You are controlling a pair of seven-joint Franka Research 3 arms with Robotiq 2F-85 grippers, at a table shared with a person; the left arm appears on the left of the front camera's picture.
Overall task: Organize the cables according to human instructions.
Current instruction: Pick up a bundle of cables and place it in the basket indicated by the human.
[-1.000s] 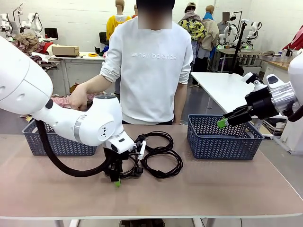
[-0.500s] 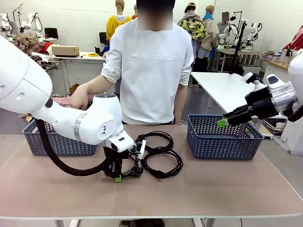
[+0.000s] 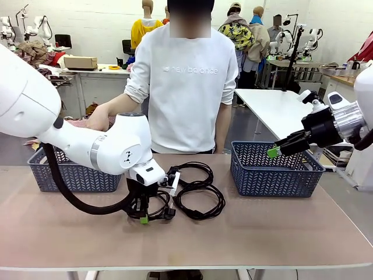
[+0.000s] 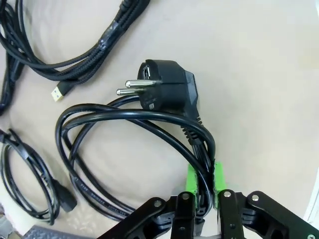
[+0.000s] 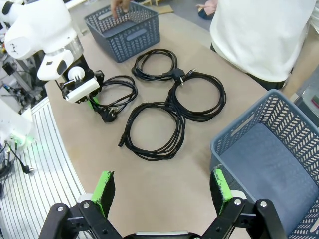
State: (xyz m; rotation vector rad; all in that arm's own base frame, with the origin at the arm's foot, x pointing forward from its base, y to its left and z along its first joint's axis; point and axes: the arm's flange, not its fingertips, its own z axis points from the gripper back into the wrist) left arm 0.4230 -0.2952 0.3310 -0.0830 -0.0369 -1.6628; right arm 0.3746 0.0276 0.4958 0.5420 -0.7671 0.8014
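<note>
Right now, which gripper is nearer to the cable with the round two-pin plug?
Left. The left gripper is shut on the loops of that cable, right by its plug; the right gripper hangs open near the right-hand basket, well away.

Left wrist view: the braided cable [image 4: 107, 40] runs off the upper left edge. Front view: the left arm [image 3: 116, 153] hides part of the power cord [image 3: 167, 213] at lower centre.

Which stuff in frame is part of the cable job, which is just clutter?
Job: gripped cable, in left gripper; three loose cables; left basket, person's hand at it; right basket.
Lying about: cardboard box; clothes heap; far white table.
</note>
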